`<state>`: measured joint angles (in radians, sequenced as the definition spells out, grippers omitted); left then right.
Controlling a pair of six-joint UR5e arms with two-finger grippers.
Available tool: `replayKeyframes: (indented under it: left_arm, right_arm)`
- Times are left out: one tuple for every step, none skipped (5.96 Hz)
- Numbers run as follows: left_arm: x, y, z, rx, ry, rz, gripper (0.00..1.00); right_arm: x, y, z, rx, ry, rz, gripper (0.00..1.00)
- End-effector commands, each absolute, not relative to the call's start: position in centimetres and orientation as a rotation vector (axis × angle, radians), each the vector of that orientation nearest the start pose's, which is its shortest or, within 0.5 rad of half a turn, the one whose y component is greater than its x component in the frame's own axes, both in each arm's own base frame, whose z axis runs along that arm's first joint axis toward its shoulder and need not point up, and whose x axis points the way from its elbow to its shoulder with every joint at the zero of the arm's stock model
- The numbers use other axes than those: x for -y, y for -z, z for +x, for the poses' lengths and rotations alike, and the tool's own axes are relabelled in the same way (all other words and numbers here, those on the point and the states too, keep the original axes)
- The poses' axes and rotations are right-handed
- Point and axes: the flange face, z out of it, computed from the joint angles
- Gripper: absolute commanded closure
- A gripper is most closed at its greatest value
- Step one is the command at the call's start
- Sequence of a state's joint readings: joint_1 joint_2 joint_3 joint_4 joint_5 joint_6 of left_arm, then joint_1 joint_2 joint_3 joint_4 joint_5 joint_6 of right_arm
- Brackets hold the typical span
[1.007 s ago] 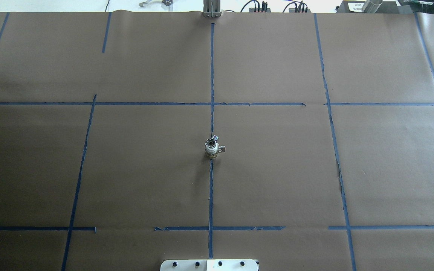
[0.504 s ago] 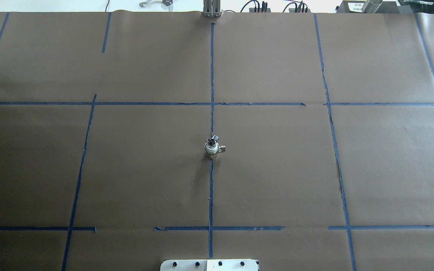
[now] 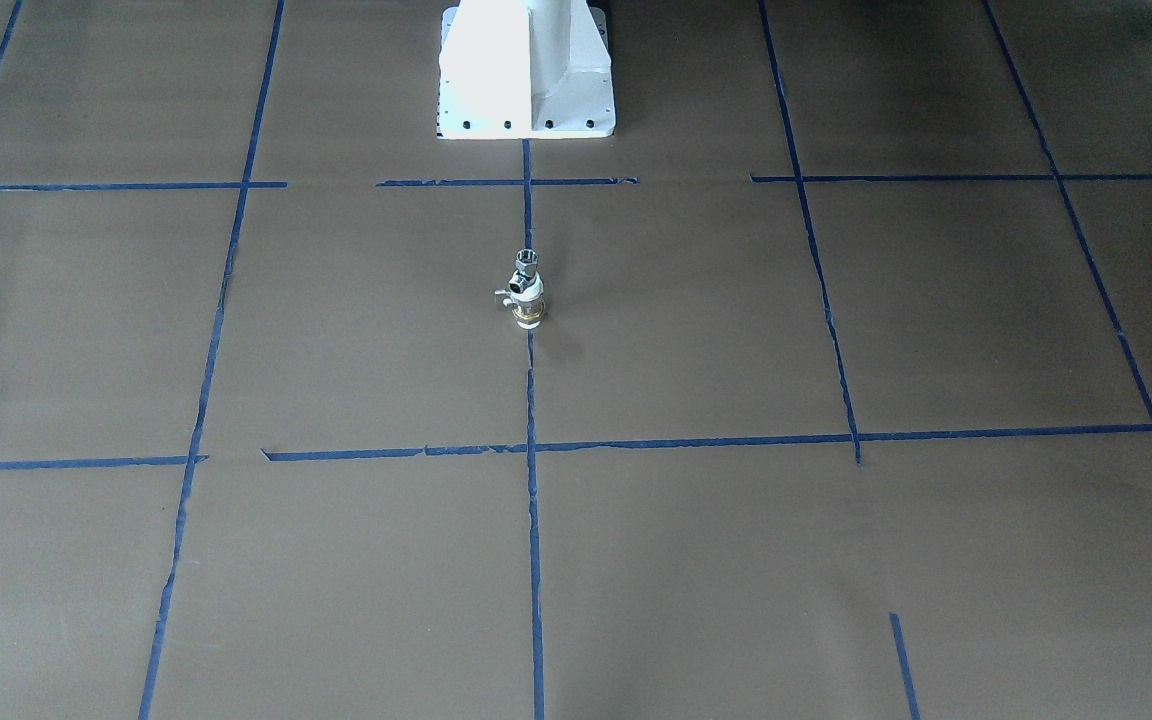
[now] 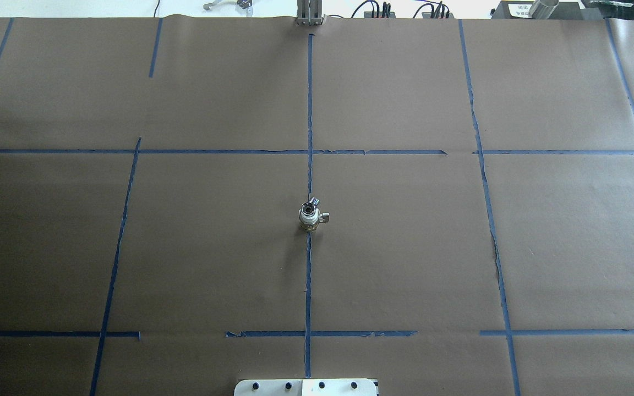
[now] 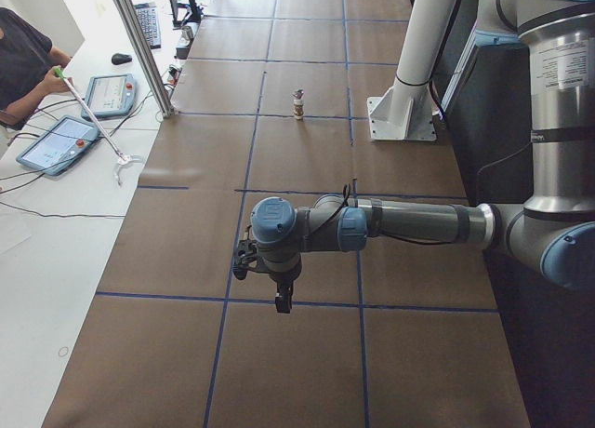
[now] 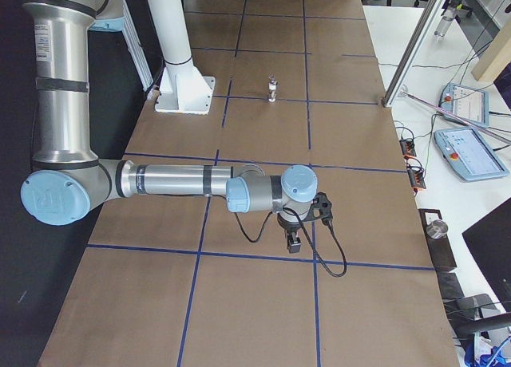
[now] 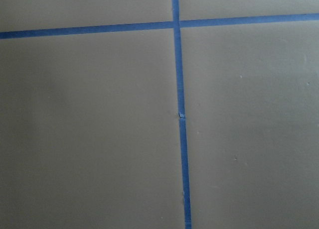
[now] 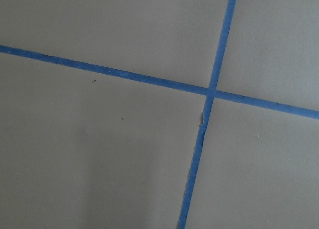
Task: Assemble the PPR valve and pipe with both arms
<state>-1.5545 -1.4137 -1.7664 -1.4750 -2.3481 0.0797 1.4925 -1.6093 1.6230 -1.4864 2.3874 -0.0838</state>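
Note:
A small valve assembly [image 4: 309, 216] stands upright on the centre tape line, with a chrome top, a white middle, a brass foot and a side handle. It also shows in the front view [image 3: 527, 290], the left view [image 5: 298, 104] and the right view [image 6: 273, 88]. I see no separate pipe. My left gripper [image 5: 282, 302] hangs low over the paper far from the valve, and so does my right gripper [image 6: 293, 243]. Both show only in the side views, so I cannot tell whether they are open or shut. The wrist views show only brown paper and blue tape.
The white robot pedestal [image 3: 526, 70] stands at the table's near edge. An aluminium post [image 5: 139, 46] rises at the table's far edge. An operator [image 5: 19, 56] and teach pendants [image 5: 56, 144] are beside the table.

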Motion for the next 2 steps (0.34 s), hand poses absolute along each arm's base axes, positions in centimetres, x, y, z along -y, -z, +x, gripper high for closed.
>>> replayKeyframes:
  left_arm:
    - [42.04, -64.67, -5.63, -0.779, -0.067, -0.037, 0.0]
    - [42.03, -64.76, -5.64, -0.778, -0.066, -0.038, 0.0]
  right_arm:
    - [48.28, -64.19, 2.29, 0.82, 0.192, 0.091, 0.0]
    - [48.3, -63.83, 2.23, 0.827, 0.194, 0.097, 0.0]
